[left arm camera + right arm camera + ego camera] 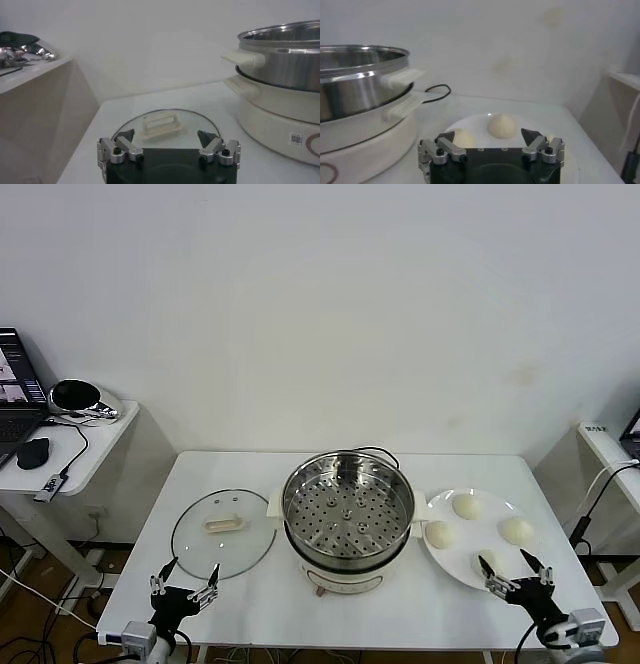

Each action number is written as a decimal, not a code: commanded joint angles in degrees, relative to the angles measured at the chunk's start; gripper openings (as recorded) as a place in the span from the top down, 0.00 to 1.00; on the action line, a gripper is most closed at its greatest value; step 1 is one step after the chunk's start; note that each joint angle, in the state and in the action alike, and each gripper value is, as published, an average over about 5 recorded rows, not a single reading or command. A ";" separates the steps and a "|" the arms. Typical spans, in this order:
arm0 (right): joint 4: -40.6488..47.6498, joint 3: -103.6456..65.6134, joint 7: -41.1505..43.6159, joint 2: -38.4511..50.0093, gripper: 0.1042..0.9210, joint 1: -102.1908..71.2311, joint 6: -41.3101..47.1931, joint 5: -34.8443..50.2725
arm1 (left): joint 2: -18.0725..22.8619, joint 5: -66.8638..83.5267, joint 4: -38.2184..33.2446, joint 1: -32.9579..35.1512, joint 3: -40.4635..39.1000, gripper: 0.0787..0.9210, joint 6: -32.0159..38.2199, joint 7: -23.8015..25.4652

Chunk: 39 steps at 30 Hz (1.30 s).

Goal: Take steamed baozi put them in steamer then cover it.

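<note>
While both my arms hang low at the near edge of the white table (300,604), neither claw holds anything. My left claw (185,583) has its fingers spread wide, tips pointing forward, and just ahead of it the cover (223,533) lies flat on the table, its cream handle (161,124) facing up. My right claw (515,569) is spread just as wide and sits over the near rim of the white plate (500,509). On that plate rest the steamed baozi (467,506): one lies almost under my right fingertips, one ahead of the claw, and two more flank it, toward the steamer and away from it. Between my two claws, a little farther forward, stands the steamer (348,514), uncovered, its perforated tray (348,519) bare. From my right wrist its cream side handle (402,77) shows close beside the plate. Off beyond my left claw stands a side table (90,444) with a laptop (15,399) and a mouse (33,452).
</note>
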State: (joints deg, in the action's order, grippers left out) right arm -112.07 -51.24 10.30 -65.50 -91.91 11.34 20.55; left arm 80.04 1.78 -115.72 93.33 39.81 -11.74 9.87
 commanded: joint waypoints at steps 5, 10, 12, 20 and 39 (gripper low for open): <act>-0.39 -2.72 -0.23 5.56 0.12 5.00 2.80 -7.55 | -0.02 -0.73 -0.48 0.37 -0.42 0.12 -0.01 0.04; 1.91 -0.57 5.77 20.04 0.12 12.10 5.80 -13.90 | 0.15 -2.14 -2.07 1.15 -1.09 0.12 0.08 -0.15; 4.10 1.23 10.51 26.63 0.12 15.31 5.95 -16.55 | 0.24 -2.48 -3.06 1.62 -1.12 0.12 0.14 -0.23; 14.29 19.89 37.95 42.05 0.12 37.00 4.11 -29.25 | -0.07 -3.04 -4.92 3.95 -0.88 0.12 1.31 -1.12; 49.60 72.71 61.28 23.37 0.12 86.46 -8.35 -49.65 | 1.15 -3.15 -7.90 6.09 0.20 0.12 1.28 -1.01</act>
State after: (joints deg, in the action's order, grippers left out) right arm -71.76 9.67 64.61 -38.98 -16.42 4.87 -23.29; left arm 81.26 -1.28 -123.01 99.12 40.14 -10.47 8.88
